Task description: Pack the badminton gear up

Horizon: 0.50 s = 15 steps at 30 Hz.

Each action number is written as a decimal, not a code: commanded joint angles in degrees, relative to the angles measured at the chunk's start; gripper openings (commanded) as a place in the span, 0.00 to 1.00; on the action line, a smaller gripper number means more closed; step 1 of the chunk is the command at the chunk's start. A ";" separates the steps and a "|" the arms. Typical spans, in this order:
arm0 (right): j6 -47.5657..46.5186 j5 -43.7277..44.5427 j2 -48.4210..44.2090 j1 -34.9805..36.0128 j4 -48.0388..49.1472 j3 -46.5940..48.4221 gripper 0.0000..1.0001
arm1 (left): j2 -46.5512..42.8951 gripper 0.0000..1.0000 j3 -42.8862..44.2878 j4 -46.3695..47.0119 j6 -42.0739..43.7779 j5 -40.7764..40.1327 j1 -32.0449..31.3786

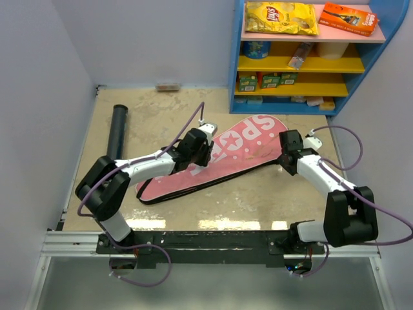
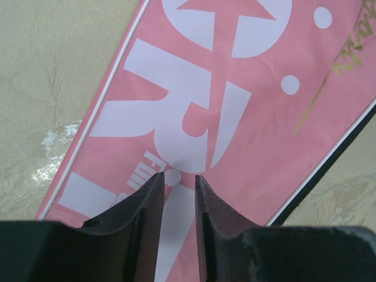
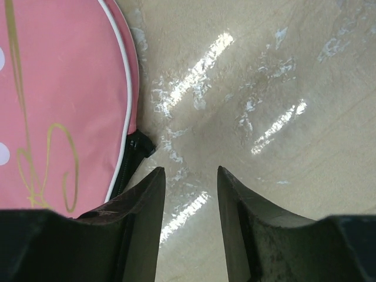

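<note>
The pink racket-shaped bag point(image 1: 219, 158) lettered SPORT lies flat and diagonal across the table, with its wide end at the right. My left gripper point(image 1: 195, 161) hovers over the bag's middle. In the left wrist view the gripper point(image 2: 178, 175) stands slightly open and empty above the white lettering point(image 2: 176, 117). My right gripper point(image 1: 285, 155) is at the bag's wide right edge. In the right wrist view it point(image 3: 191, 169) is open and empty over bare table, just right of the bag's zipper end point(image 3: 138, 144). The long black tube point(image 1: 118, 129) lies at the far left. No rackets or shuttlecocks show.
A blue and yellow shelf unit point(image 1: 303, 64) stands at the back right, with a yellow snack packet point(image 1: 281, 17) and an orange box point(image 1: 348, 17) on top. Walls close the left and back sides. A small object point(image 1: 168, 86) lies by the back wall.
</note>
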 commanded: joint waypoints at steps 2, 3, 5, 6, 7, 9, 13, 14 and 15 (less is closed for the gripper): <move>-0.83 -0.25 3.01 -0.33 2.61 4.15 0.42 | 3.63 0.29 1.44 5.75 0.08 1.25 0.36; -0.74 -0.25 3.53 -0.33 2.70 4.51 0.42 | 3.90 0.25 1.26 6.45 -0.27 1.34 0.36; -0.74 -0.43 3.36 -0.42 2.96 5.04 0.42 | 4.34 0.24 0.56 6.98 -0.36 1.52 0.36; -0.74 -0.34 3.19 -0.33 3.31 5.04 0.42 | 4.34 0.23 0.38 7.33 -0.45 1.52 0.36; -0.74 -0.08 2.66 -0.42 3.31 5.21 0.42 | 4.51 0.23 0.30 7.51 -0.36 1.43 0.44; -0.74 0.27 2.57 -0.42 3.57 5.39 0.42 | 4.78 0.20 0.03 7.77 -0.54 1.43 0.45; -0.83 0.28 4.32 -0.42 3.66 6.61 0.43 | 5.04 0.18 -0.32 8.21 -0.63 1.43 0.53; -0.83 -0.16 5.29 -0.42 3.93 6.71 0.42 | 5.04 0.18 -0.49 8.30 -0.63 1.34 0.45; -0.57 -0.34 5.56 -0.51 4.45 6.71 0.41 | 5.13 0.16 -0.58 8.30 -0.71 1.17 0.44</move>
